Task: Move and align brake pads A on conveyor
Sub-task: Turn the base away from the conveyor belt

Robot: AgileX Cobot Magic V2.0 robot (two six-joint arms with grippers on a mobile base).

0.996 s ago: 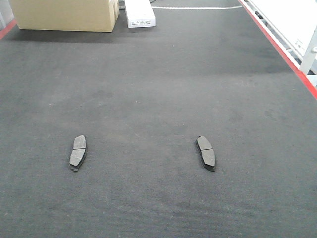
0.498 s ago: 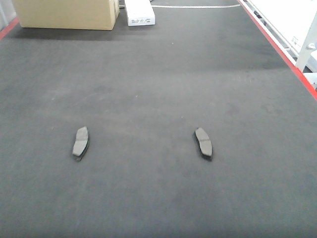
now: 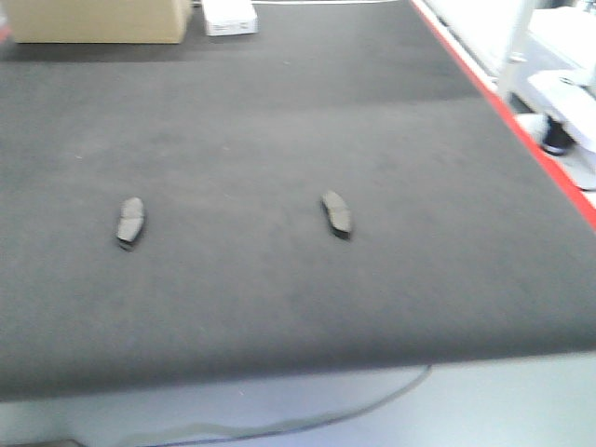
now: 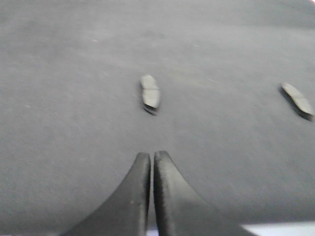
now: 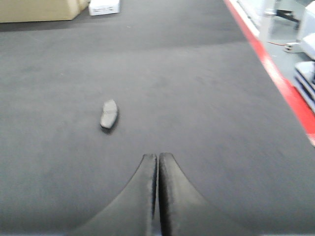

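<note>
Two brake pads A (image 3: 130, 221) lie flat on conveyor (image 3: 279, 112), 9 and 3 o'clock. Judged stiff, dense: pinch across narrow width. Closed, empty: left gripper (image 4: 151, 157), right gripper (image 5: 157, 158).

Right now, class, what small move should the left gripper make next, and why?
Probably open the left gripper: its jaws are shut and empty, while a small dark grey curved brake pad lies ahead on the charcoal felt conveyor belt.
</note>
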